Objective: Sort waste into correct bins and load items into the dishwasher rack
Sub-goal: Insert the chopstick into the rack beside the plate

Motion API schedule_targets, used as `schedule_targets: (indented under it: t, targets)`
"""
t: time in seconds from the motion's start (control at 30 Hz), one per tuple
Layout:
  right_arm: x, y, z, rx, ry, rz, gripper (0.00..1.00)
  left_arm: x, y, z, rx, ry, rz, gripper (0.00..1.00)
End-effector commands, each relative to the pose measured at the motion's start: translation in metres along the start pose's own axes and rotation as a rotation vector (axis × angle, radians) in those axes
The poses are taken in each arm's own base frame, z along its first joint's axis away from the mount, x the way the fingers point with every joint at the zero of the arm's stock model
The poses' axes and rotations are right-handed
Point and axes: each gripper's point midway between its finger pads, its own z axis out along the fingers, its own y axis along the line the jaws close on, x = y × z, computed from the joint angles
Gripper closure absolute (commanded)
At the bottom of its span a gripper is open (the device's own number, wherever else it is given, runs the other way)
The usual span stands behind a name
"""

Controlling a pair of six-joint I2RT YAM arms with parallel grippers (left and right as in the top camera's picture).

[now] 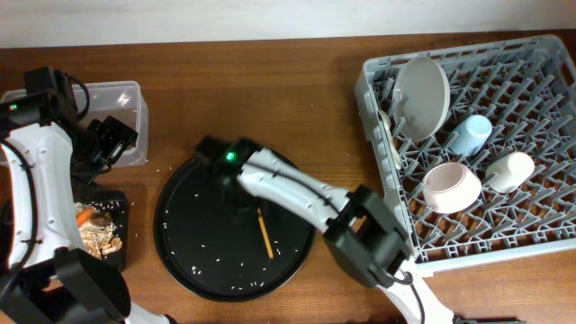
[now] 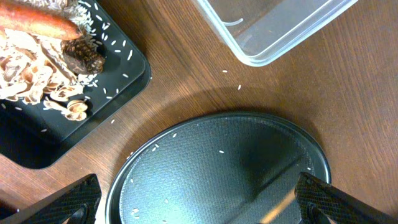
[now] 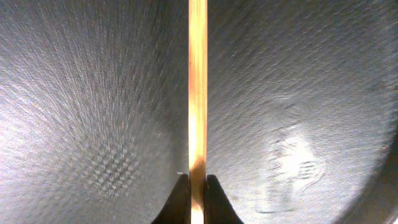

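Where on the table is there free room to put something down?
Bare wood lies above the round black tray, between the clear tub and the dishwasher rack. A narrower strip between tray and rack is crossed by the right arm. The left arm crowds around the black bin.

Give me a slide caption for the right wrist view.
Right gripper shut on a wooden chopstick over the round black tray.

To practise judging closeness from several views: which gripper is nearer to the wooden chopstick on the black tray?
Right. The right gripper is shut on the chopstick over the round black tray. The left gripper hangs open beside the clear tub, off the tray's left edge.
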Motion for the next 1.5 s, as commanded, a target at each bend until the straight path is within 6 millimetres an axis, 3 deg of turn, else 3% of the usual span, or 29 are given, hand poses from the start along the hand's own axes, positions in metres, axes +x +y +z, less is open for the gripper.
schedule_targets:
  t: [0.0,0.03,0.13,0.17,0.27,0.4,0.6,0.63,0.7,0.77,0.83,0.93,1.03,1.17,1.23,1.3,1.37,1.43,1.47]
  targets:
    - [-0.044,-0.032,-0.090,-0.115,-0.139,-0.041,0.96,0.000,0.001,-0.002,0.003,-0.005,-0.015,0.01]
    - [-0.057,-0.060,-0.116,-0.112,-0.185,-0.070,0.96,0.000,0.001,-0.002,0.003,-0.005,-0.015,0.01]
    - [-0.081,-0.144,-0.150,-0.065,-0.242,-0.077,0.96,0.000,0.001,-0.002,0.003,-0.005,-0.015,0.01]
    - [-0.090,-0.196,-0.153,-0.034,-0.243,-0.064,0.96,0.000,0.001,-0.002,0.003,-0.005,-0.015,0.01]
    - [-0.094,-0.283,-0.146,0.007,-0.227,0.014,0.96,0.000,0.001,-0.002,0.003,-0.005,-0.015,0.01]
    - [-0.089,-0.346,-0.127,-0.006,-0.207,0.110,0.96,0.000,0.001,-0.002,0.003,-0.005,-0.015,0.01]
    - [-0.089,-0.345,-0.084,-0.075,-0.160,0.081,0.94,0.000,0.001,-0.002,0.003,-0.005,-0.015,0.01]
    - [-0.087,-0.344,-0.077,-0.077,-0.148,0.082,0.86,0.000,0.001,-0.002,0.003,-0.005,-0.015,0.01]
    - [-0.083,-0.344,-0.071,-0.081,-0.128,0.087,0.57,0.000,0.001,-0.002,0.003,-0.005,-0.015,0.01]
    - [-0.081,-0.343,-0.074,-0.085,-0.121,0.127,0.42,0.000,0.001,-0.002,0.003,-0.005,-0.015,0.01]
    - [-0.076,-0.342,-0.087,-0.086,-0.129,0.162,0.41,0.000,0.001,-0.002,0.003,-0.005,-0.015,0.01]
    - [-0.062,-0.336,-0.147,-0.100,-0.201,0.204,0.41,0.000,0.001,-0.002,0.003,-0.005,-0.015,0.01]
    - [-0.024,-0.324,-0.211,-0.117,-0.270,0.239,0.41,0.000,0.001,-0.002,0.003,-0.005,-0.015,0.01]
    - [0.023,-0.303,-0.257,-0.121,-0.301,0.220,0.41,0.000,0.001,-0.002,0.003,-0.005,-0.015,0.01]
    - [0.044,-0.276,-0.268,-0.130,-0.309,0.148,0.40,0.000,0.001,-0.002,0.003,-0.005,-0.015,0.01]
    - [0.066,-0.241,-0.262,-0.146,-0.308,0.068,0.25,0.000,0.001,-0.002,0.003,-0.005,-0.015,0.01]
    - [0.078,-0.234,-0.252,-0.074,-0.356,0.120,0.23,0.000,0.001,-0.002,0.003,-0.005,-0.015,0.01]
    - [0.093,-0.231,-0.243,-0.061,-0.361,0.204,0.01,0.000,0.001,-0.002,0.003,-0.005,-0.015,0.01]
    - [0.099,-0.225,-0.238,-0.082,-0.341,0.198,0.01,0.000,0.001,-0.002,0.003,-0.005,-0.015,0.01]
